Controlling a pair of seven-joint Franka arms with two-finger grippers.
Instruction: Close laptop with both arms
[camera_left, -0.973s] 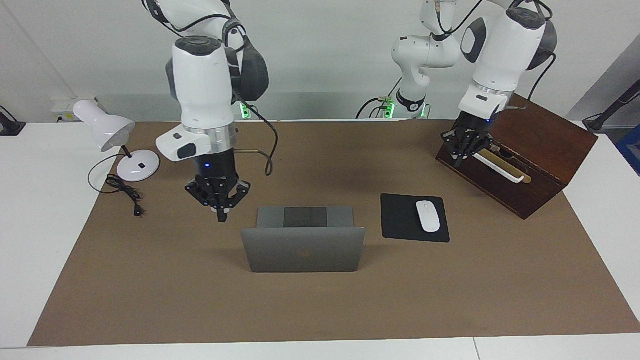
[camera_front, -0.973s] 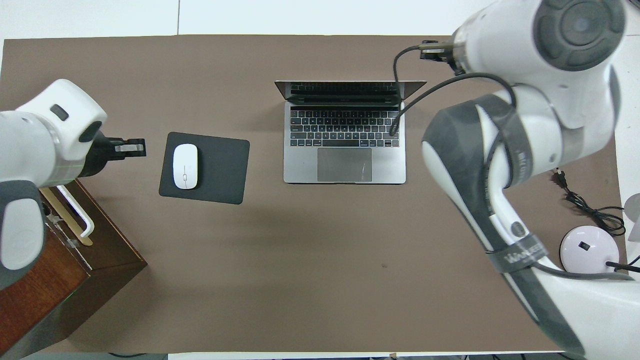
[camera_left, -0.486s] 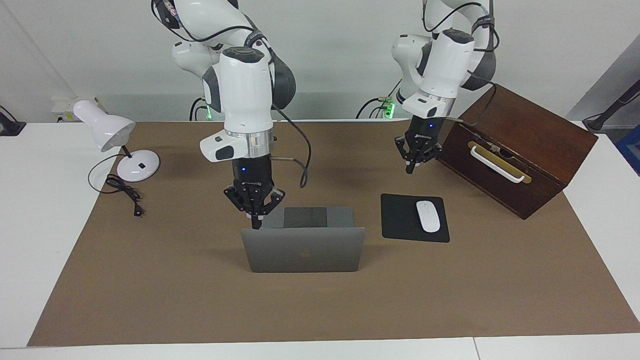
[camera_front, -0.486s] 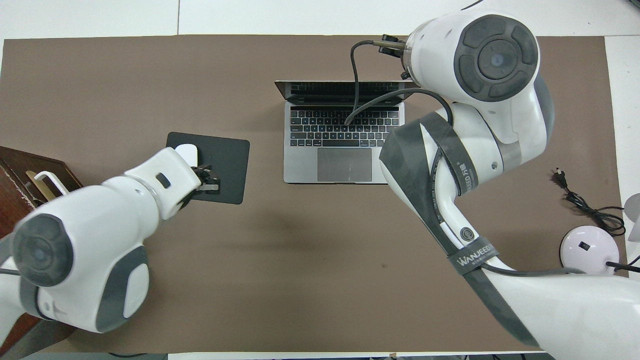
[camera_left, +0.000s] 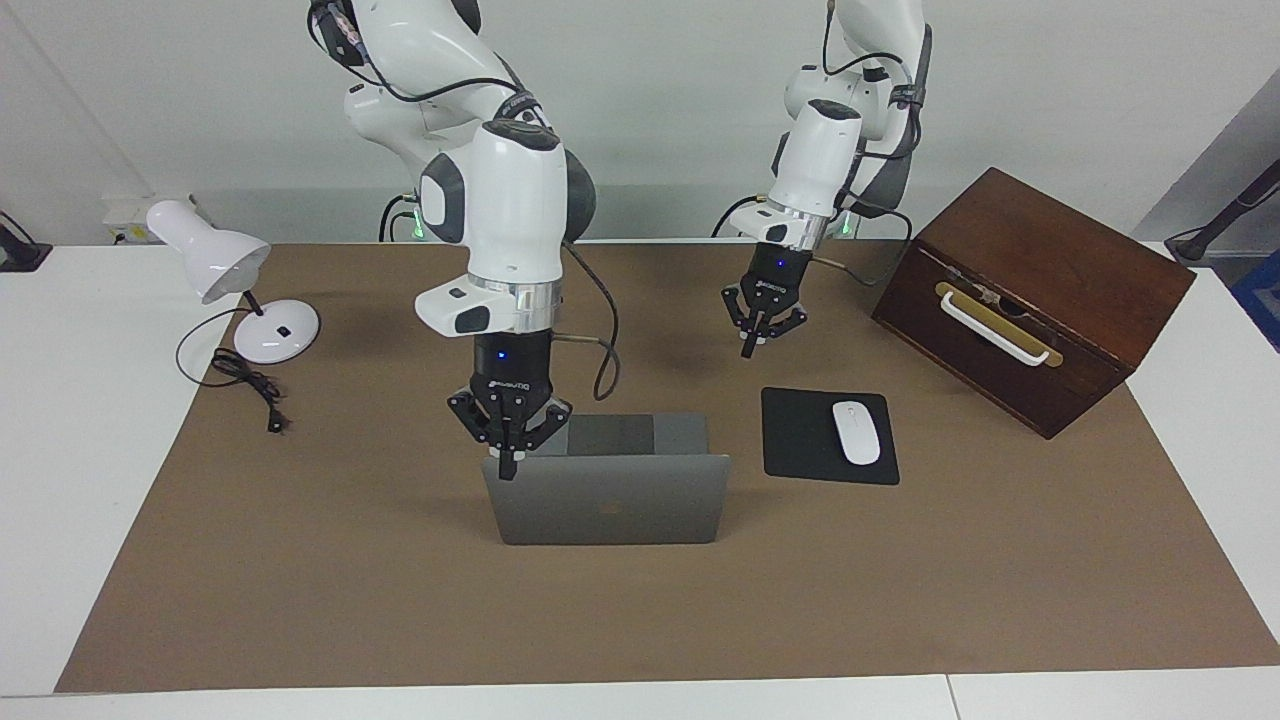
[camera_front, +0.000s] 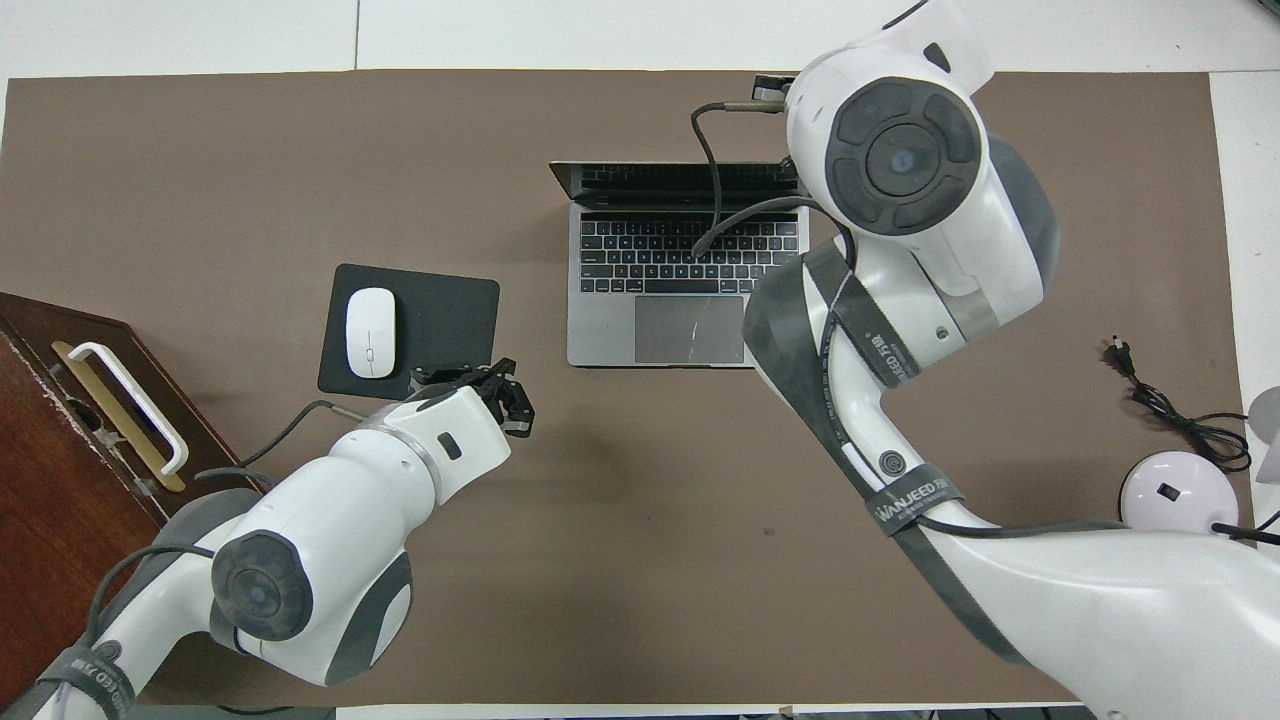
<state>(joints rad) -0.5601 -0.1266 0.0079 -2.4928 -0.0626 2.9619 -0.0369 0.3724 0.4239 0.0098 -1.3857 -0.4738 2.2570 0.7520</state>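
The silver-grey laptop stands open in the middle of the brown mat, lid upright, keyboard toward the robots. My right gripper is shut, pointing down. Its tips are at the lid's top edge, at the corner toward the right arm's end. In the overhead view the right arm's wrist hides that gripper and that corner. My left gripper is shut on nothing. It hangs over the bare mat by the mouse pad's corner, apart from the laptop.
A black mouse pad with a white mouse lies beside the laptop. A wooden box sits at the left arm's end. A white lamp and its cable are at the right arm's end.
The right gripper moved from beside the laptop to the lid's top corner. The left arm swung from the wooden box, across the mouse pad, toward the laptop. Both grippers stayed shut.
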